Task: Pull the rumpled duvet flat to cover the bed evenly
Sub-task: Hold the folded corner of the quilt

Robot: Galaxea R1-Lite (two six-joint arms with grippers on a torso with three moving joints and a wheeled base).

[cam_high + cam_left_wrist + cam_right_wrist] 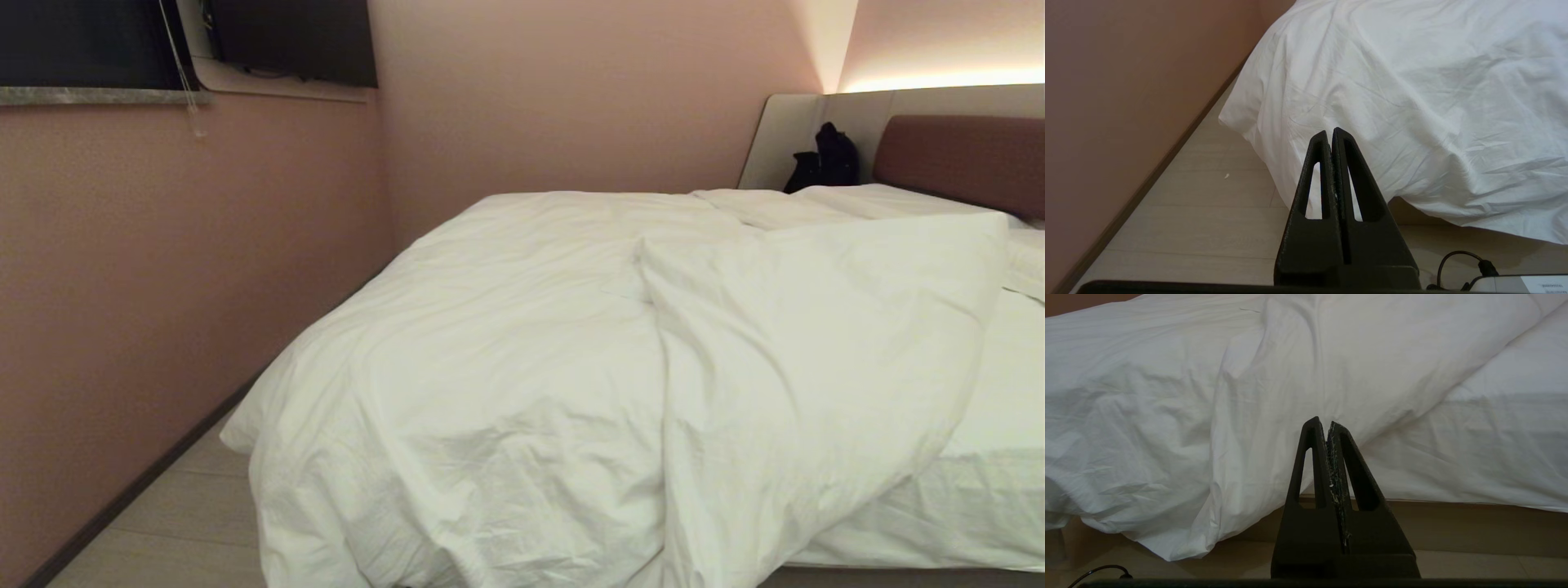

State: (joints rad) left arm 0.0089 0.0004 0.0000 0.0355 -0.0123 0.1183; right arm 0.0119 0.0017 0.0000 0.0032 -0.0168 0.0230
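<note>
The puffy white duvet (506, 359) lies rumpled over the left and middle of the bed (1000, 408), folded back on the right so the mattress sheet shows. Its near edge spills over the bed's foot towards the floor. Neither arm is in the head view. My left gripper (1329, 132) is shut and empty, short of the duvet (1412, 102) corner hanging at the bed's left foot. My right gripper (1323, 424) is shut and empty too, low in front of the bed's foot where the duvet (1208, 396) fold meets the bare sheet (1494, 449).
A pink wall (163, 286) runs close along the bed's left side, leaving a narrow strip of pale floor (180, 523). The brown headboard (963, 159) stands at the far right with a black bag (824, 159) beside it. A black cable (1461, 261) lies on the floor nearby.
</note>
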